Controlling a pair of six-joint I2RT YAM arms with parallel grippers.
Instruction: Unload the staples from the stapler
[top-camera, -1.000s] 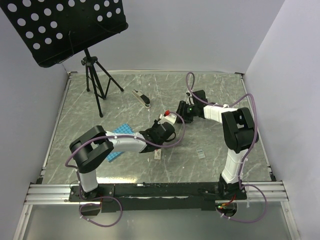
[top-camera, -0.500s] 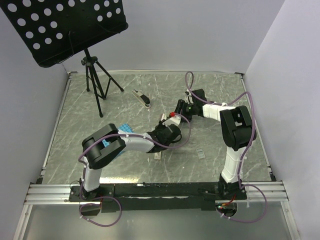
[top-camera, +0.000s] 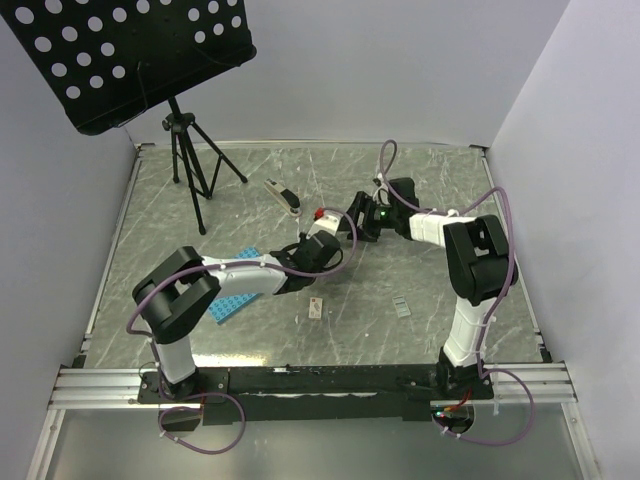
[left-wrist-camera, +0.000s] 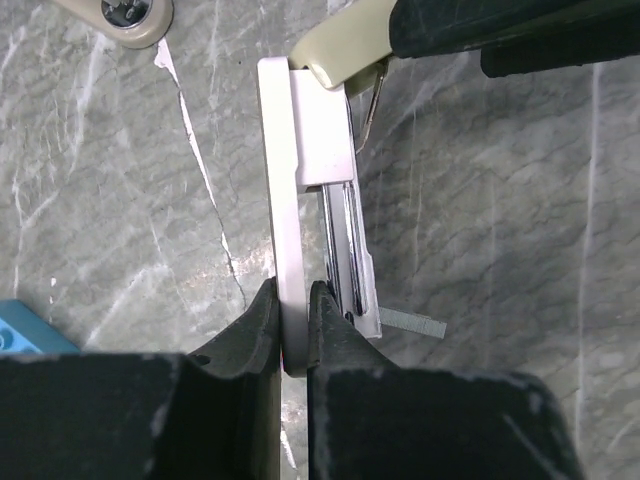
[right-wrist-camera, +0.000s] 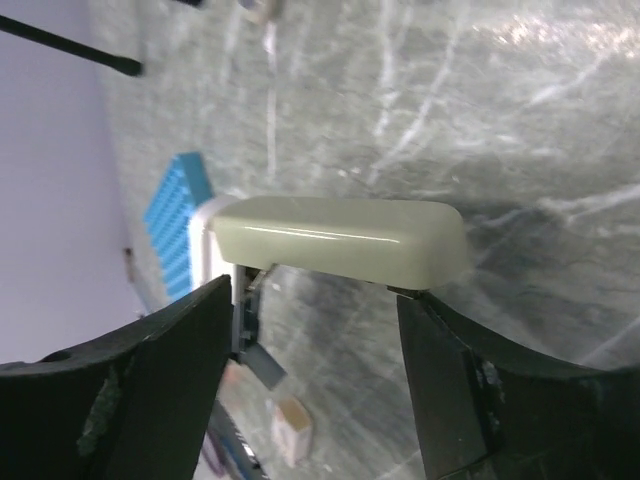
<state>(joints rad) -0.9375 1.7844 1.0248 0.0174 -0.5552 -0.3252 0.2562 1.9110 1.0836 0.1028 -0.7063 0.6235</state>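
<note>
The stapler (left-wrist-camera: 300, 140) hangs above the table, white base on edge with its metal magazine beside it. My left gripper (left-wrist-camera: 292, 300) is shut on the near end of that white base. A thin grey strip of staples (left-wrist-camera: 412, 322) lies on the table beyond the magazine's near end. The stapler's cream lid (right-wrist-camera: 340, 240) is swung up. My right gripper (right-wrist-camera: 315, 290) stands open under the lid, a finger near each end. From above, the stapler (top-camera: 325, 222) sits between the left gripper (top-camera: 318, 240) and right gripper (top-camera: 348, 222).
A slim black and cream object (top-camera: 283, 197) lies behind the grippers. A blue studded plate (top-camera: 235, 285) lies under the left forearm. A small white card (top-camera: 317, 308) and short grey strips (top-camera: 402, 306) lie on the marble table (top-camera: 450, 190). A black tripod (top-camera: 190, 165) stands back left.
The stapler has stayed in about the same place. The right gripper's jaws have spread wider around the cream lid. The left gripper stays shut on the base.
</note>
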